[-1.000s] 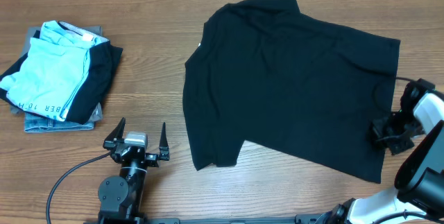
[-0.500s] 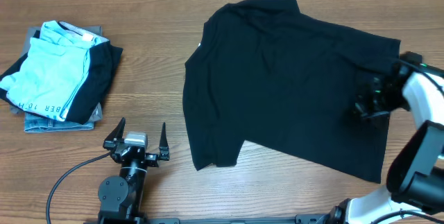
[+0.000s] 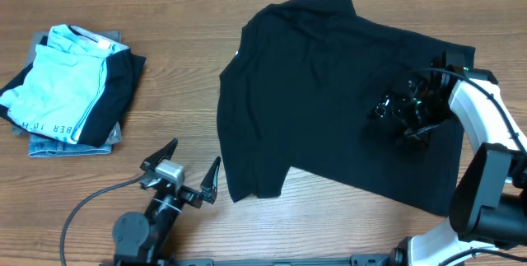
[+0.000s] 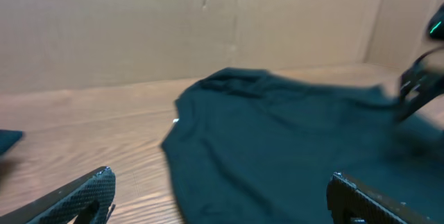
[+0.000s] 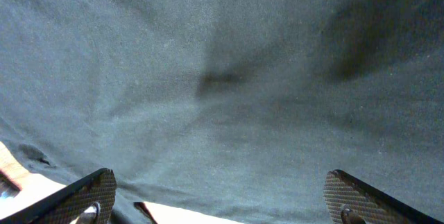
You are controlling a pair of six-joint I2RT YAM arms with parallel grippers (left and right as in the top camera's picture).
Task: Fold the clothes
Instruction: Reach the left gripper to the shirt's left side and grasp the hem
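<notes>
- Right wrist cam: almost all black shirt [image 5: 229,78]. Only my two fingertips [image 5: 83,195] show, at the bottom corners; rest of the gripper is cut off.
- Pale sliver at lower left of that view; can't tell what it is.
- Left wrist cam is blurry. The right arm is just a dark smear at the right edge, w/ a tan wall [image 4: 139,23] behind.
- Overhead: R gripper [image 3: 396,123] is black on black cloth, so its outline is hard to read. The arm hides part of the shirt's right edge.
- Can't tell whether the R fingers touch the cloth or hang just above it.
- Upper left of overhead: pile [image 3: 70,85] of folded clothes, light blue w/ dark lettering on top, grey-blue piece under. Well apart from the shirt.
- Cable [image 3: 86,207] curls at lower left, by the left arm.
- Shirt lies spread flat on the table [image 3: 165,35], centre to right of overhead, a bit skewed, w/ a small white spot at its left edge.
- R gripper sits over the shirt's right part, jaws spread wide, nothing between them.
- L gripper [image 3: 195,152] is at lower left of centre over bare table, just left of the shirt's lower-left corner. It's clear of the shirt, spread wide and empty.
</notes>
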